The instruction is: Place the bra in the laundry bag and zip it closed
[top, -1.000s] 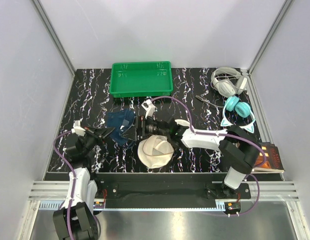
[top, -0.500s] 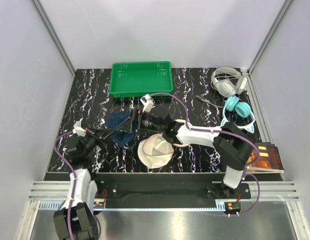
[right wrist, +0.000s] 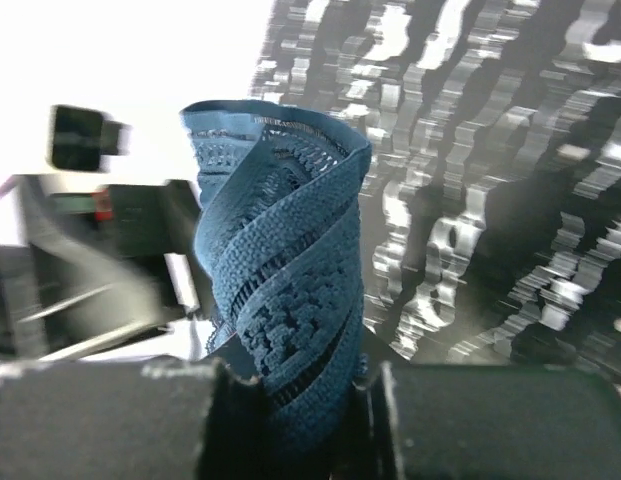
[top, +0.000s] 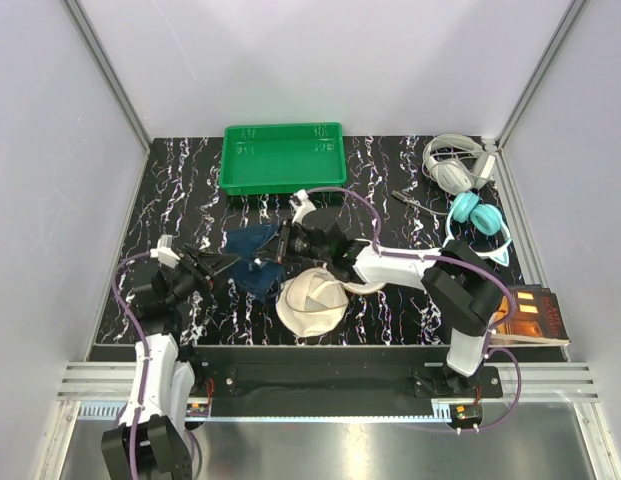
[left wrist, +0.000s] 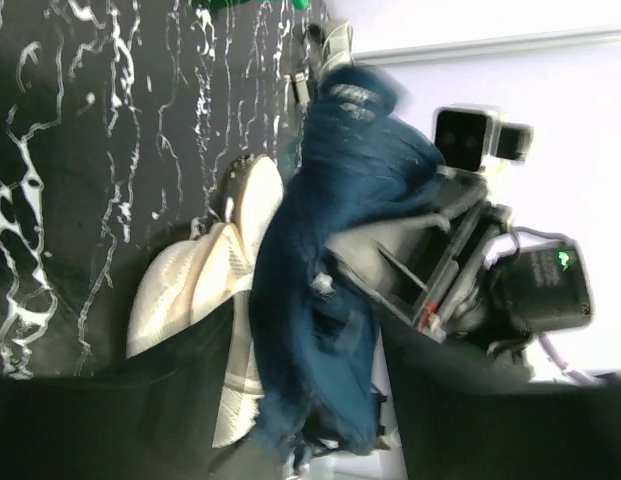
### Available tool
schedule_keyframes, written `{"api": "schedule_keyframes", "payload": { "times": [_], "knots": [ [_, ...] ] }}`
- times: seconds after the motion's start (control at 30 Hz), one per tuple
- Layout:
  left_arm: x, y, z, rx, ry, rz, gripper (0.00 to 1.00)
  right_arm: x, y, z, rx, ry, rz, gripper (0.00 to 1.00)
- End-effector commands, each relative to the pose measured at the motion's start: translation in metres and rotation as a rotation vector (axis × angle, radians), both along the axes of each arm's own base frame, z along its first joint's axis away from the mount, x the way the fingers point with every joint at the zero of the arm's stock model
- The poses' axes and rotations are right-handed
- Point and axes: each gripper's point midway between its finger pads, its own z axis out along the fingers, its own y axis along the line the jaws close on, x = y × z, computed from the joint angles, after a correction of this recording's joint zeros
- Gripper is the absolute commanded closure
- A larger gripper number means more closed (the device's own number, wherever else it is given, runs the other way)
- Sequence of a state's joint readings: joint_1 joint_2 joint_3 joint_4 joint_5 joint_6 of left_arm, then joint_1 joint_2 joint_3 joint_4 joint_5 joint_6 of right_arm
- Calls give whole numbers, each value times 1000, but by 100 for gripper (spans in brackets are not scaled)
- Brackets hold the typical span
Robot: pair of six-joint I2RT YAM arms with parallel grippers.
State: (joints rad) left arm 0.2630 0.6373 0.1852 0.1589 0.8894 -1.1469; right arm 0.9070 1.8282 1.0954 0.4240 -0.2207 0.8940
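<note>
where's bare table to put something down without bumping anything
Bare table lies at the far left, between the green tray and the left wall, and between the tray and the grey headphones. A smaller patch sits right of the laundry bag. The middle is crowded: bra, left gripper and right gripper meet there.

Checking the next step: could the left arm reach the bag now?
Probably yes: the bag lies near the left gripper, though the bra, held in the right gripper, hangs partly between them.
</note>
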Motion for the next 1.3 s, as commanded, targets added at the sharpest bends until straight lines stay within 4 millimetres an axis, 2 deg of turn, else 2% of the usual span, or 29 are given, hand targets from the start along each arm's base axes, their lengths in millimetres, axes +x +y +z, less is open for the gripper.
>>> {"api": "schedule_keyframes", "payload": {
  "times": [0.0,0.07,0.1,0.13,0.17,0.2,0.23,0.27,0.3,0.33,0.37,0.4,0.43,0.47,0.5,0.57,0.63,0.73,0.9,1.1,1.27],
  "knots": [
    [2,-2,28,142,-125,-52,23,22,-38,16,-90,-37,-93,100],
    [0,-5,25,212,-121,-75,23,18,-57,12,-175,-33,-90,100],
    [6,-2,35,258,-144,-52,23,23,-69,12,-213,-48,-115,100],
    [4,-4,33,282,-119,-61,23,15,-86,10,-283,-51,-109,100],
    [1,-15,34,320,-140,-107,25,16,-97,9,-318,-43,-125,100],
    [7,-16,39,360,-144,-86,26,16,-107,9,-344,-34,-133,100],
    [7,-21,37,381,-136,-99,27,17,-130,10,-399,-14,-145,100],
    [0,-41,37,400,-154,-176,27,18,-141,10,-424,-8,-152,100],
    [8,-45,36,440,-136,-164,29,17,-151,11,-447,-7,-154,100],
    [7,-54,31,465,-119,-193,29,16,-169,14,-481,-6,-158,100],
    [-2,-75,26,502,-129,-277,30,15,-177,16,-489,-6,-160,100],
    [6,-83,19,550,-96,-287,30,13,-184,18,-493,-8,-158,100],
    [3,-89,9,587,-55,-319,32,8,-196,22,-503,-9,-171,100],
    [-3,-99,0,620,-35,-366,36,11,-208,24,-506,-6,-198,100],
    [2,-100,-11,656,18,-363,46,9,-217,24,-512,5,-207,100],
    [2,-100,-22,658,70,-346,51,8,-234,30,-498,13,-238,100],
    [1,-99,-31,666,98,-326,52,2,-241,31,-489,22,-242,100],
    [-7,-107,-41,680,124,-348,42,-4,-240,27,-475,41,-215,100],
    [-20,-113,-66,691,221,-345,38,-8,-227,8,-472,100,-136,100],
    [-21,-120,-85,707,276,-367,44,-6,-206,-22,-466,174,-10,100],
    [-24,-120,-102,738,311,-377,45,-7,-195,-32,-456,207,69,100]
  ]
}}
